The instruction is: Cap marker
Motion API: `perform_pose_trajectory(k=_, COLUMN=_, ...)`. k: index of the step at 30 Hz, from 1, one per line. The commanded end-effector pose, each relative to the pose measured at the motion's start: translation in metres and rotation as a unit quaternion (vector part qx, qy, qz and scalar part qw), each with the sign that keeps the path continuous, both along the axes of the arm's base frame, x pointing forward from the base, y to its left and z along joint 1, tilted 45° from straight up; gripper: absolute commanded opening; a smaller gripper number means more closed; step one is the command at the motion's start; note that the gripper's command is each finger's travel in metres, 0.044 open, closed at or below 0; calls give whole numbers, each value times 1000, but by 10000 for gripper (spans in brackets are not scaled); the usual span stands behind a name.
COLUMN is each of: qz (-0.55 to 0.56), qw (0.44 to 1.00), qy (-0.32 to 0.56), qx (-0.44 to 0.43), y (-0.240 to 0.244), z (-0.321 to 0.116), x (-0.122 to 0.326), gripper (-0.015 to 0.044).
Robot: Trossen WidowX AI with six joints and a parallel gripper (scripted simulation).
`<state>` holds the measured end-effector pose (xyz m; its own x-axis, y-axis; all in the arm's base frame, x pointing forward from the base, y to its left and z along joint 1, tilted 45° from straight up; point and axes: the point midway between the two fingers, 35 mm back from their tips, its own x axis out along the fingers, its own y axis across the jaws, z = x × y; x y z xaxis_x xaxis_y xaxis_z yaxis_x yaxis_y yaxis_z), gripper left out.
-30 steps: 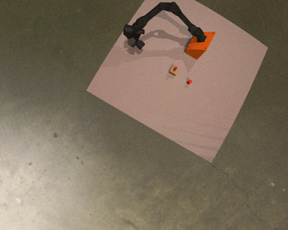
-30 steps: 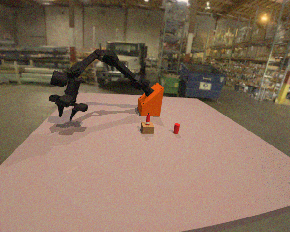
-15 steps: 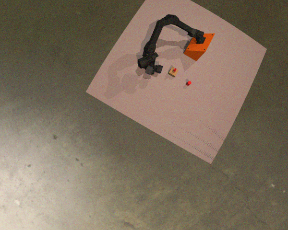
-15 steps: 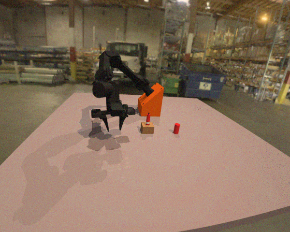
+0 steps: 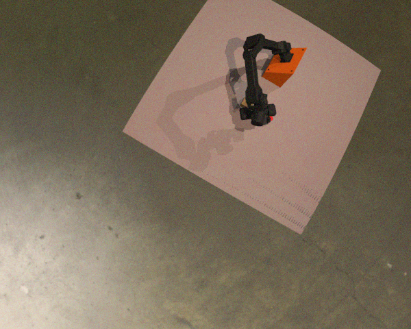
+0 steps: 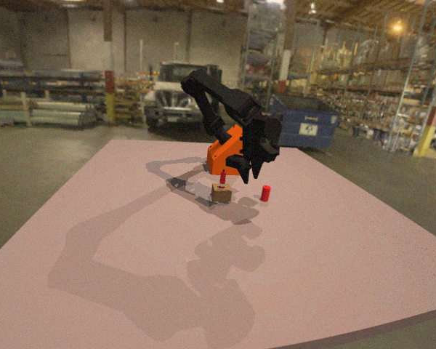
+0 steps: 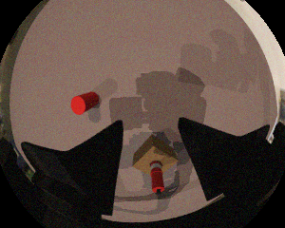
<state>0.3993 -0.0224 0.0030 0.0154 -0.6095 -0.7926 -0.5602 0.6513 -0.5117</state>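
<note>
The red cap (image 5: pixel 271 118) (image 6: pixel 265 193) (image 7: pixel 85 103) stands upright on the table. The red marker (image 6: pixel 222 177) (image 7: pixel 157 178) stands upright with its tip up in the tan holder block (image 5: pixel 242 105) (image 6: pixel 221 193) (image 7: pixel 154 155). In the top view the arm hides the marker and part of the block. My gripper (image 6: pixel 251 181) (image 7: pixel 152 123) is open and empty. It hangs above the table, higher than the cap and the marker. In the exterior view its fingertips appear between the marker and the cap. In the wrist view the cap lies to the left, beyond the left fingertip.
The orange arm base (image 5: pixel 283 76) (image 6: pixel 219 159) stands on the pink table (image 5: pixel 305 141) (image 6: pixel 323 243), behind the block in the exterior view. The arm arches over from it. Shadows of the arm fall across the table.
</note>
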Motion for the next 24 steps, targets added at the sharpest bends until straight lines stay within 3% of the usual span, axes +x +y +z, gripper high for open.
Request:
perform_pose_trajectory(k=1, qz=47, qw=997, qy=57, qx=-24, y=47, z=-30, x=-27, gripper=246)
perform_pose_trajectory(k=4, qz=85, qw=990, qy=98, qx=-49, y=78, z=-50, x=-51, gripper=246)
perform_pose_trajectory(k=8, qz=94, qw=988, qy=106, qx=-56, y=83, z=-53, x=-53, gripper=246)
perform_pose_trajectory(k=12, qz=93, qw=988, qy=106, qx=-56, y=60, z=-77, x=-54, gripper=246)
perform_pose_trajectory(k=24, qz=93, qw=988, qy=106, qx=-57, y=46, z=-91, x=-53, gripper=246)
